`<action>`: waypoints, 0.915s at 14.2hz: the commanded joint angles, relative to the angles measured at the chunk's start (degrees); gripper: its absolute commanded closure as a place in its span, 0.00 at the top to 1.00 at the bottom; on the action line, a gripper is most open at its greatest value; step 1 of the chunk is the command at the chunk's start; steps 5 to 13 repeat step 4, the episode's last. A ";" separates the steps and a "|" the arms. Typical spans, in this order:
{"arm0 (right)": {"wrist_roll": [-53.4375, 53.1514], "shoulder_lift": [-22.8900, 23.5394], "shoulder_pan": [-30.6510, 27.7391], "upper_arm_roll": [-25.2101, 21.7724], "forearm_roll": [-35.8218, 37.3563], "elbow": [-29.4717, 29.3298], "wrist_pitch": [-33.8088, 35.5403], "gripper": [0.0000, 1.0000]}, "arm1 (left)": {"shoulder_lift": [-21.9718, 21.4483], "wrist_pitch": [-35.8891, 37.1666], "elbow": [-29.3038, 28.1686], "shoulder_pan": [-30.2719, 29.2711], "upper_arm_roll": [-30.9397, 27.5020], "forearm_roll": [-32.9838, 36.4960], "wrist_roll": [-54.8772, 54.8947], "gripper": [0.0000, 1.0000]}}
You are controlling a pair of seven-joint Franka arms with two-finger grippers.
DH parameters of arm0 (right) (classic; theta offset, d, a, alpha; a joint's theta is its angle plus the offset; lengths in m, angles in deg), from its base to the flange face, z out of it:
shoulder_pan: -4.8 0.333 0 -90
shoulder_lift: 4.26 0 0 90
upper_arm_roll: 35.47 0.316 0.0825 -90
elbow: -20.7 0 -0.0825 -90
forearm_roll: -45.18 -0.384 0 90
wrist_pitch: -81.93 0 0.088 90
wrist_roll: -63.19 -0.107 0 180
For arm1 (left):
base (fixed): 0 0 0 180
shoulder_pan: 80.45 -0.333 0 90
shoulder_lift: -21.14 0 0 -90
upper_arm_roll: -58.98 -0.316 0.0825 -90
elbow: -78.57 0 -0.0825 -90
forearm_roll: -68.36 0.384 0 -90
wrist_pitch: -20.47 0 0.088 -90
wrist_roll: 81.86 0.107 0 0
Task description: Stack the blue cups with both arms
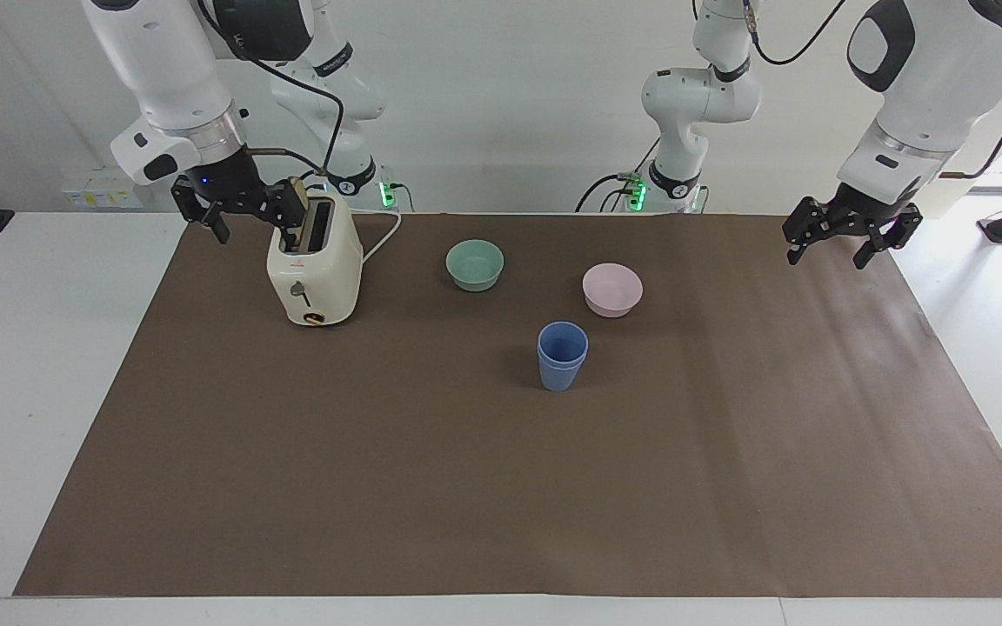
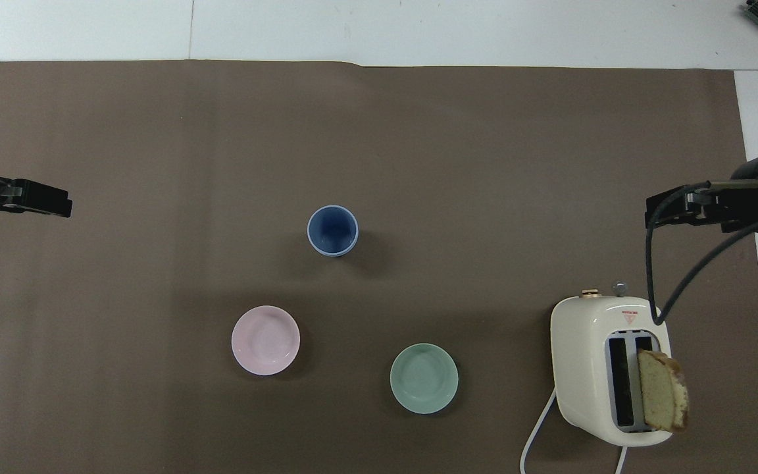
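The two blue cups (image 1: 562, 356) stand nested one in the other, upright on the brown mat, farther from the robots than the bowls; they also show in the overhead view (image 2: 332, 230). My left gripper (image 1: 828, 252) hangs open and empty in the air over the mat's edge at the left arm's end, well apart from the cups; its tip shows in the overhead view (image 2: 30, 199). My right gripper (image 1: 250, 224) hangs open and empty over the mat beside the toaster, at the right arm's end; it also shows in the overhead view (image 2: 675, 209).
A cream toaster (image 1: 314, 276) with a bread slice (image 2: 663, 398) sticking out stands at the right arm's end, its cord trailing toward the robots. A mint-green bowl (image 1: 475, 264) and a pale pink bowl (image 1: 612, 289) sit nearer to the robots than the cups.
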 commanded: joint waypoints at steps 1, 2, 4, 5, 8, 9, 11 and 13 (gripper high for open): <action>1.21 -0.95 -0.90 0.16 -1.26 0.52 0.42 1.00 | 0.04 1.02 0.80 -0.56 0.37 0.74 0.53 1.00; 1.30 -0.95 -0.90 0.16 -1.26 0.52 0.16 1.00 | 0.04 1.02 0.71 -0.65 0.46 0.66 0.61 1.00; 1.12 -0.95 -0.90 0.16 -1.26 0.52 0.07 1.00 | -0.05 1.02 0.71 -0.65 0.37 0.57 0.26 1.00; 1.12 -0.95 -0.90 0.16 -1.26 0.52 0.07 1.00 | -0.05 1.02 0.71 -0.65 0.37 0.57 0.26 1.00; 1.12 -0.95 -0.90 0.16 -1.26 0.52 0.07 1.00 | -0.05 1.02 0.71 -0.65 0.37 0.57 0.26 1.00; 1.12 -0.95 -0.90 0.16 -1.26 0.52 0.07 1.00 | -0.05 1.02 0.71 -0.65 0.37 0.57 0.26 1.00; 1.12 -0.95 -0.90 0.16 -1.26 0.52 0.07 1.00 | -0.05 1.02 0.71 -0.65 0.37 0.57 0.26 1.00; 1.12 -0.95 -0.90 0.16 -1.26 0.52 0.07 1.00 | -0.05 1.02 0.71 -0.65 0.37 0.57 0.26 1.00</action>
